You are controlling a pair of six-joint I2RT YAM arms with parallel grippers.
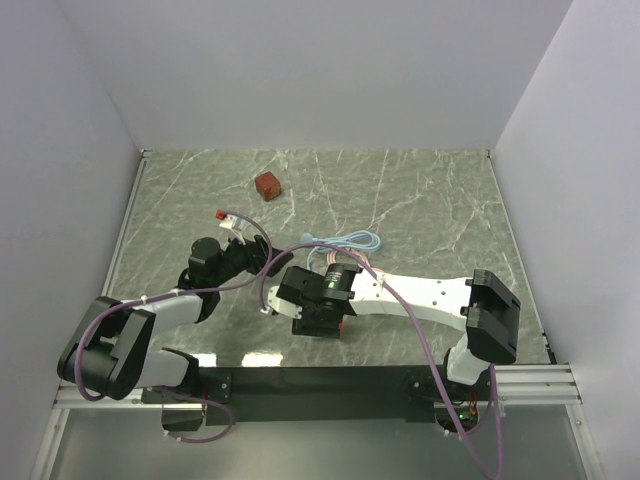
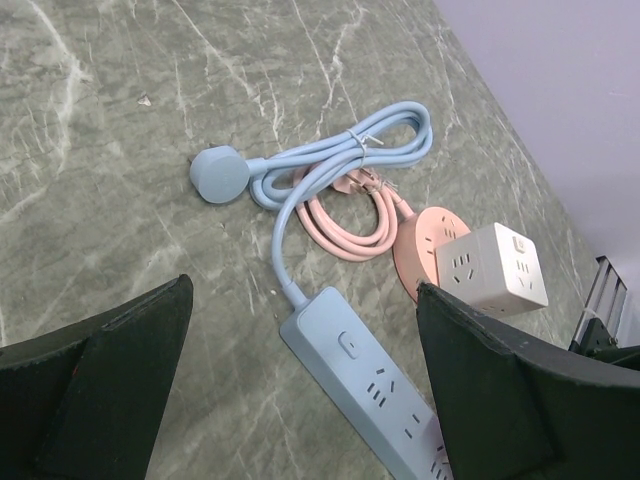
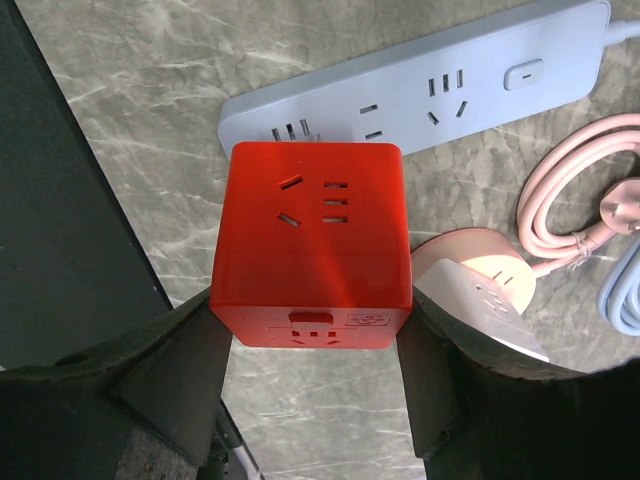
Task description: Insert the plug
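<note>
My right gripper (image 3: 313,305) is shut on the plug (image 3: 312,240), a bright red cube with socket slots on its upper face. In the right wrist view the plug hangs over the near end of the light blue power strip (image 3: 440,85); whether they touch I cannot tell. My left gripper (image 2: 305,290) stands open above the strip's switch end (image 2: 370,385), holding nothing. In the top view the right gripper (image 1: 318,312) and left gripper (image 1: 262,256) sit close together at mid-table and hide the strip.
A white cube (image 2: 495,265) sits on a round pink socket base (image 2: 425,232) beside the strip, with a coiled pink cable (image 2: 345,215). The strip's blue cable (image 2: 340,155) lies bundled beyond. A darker brownish-red cube (image 1: 267,186) lies farther back.
</note>
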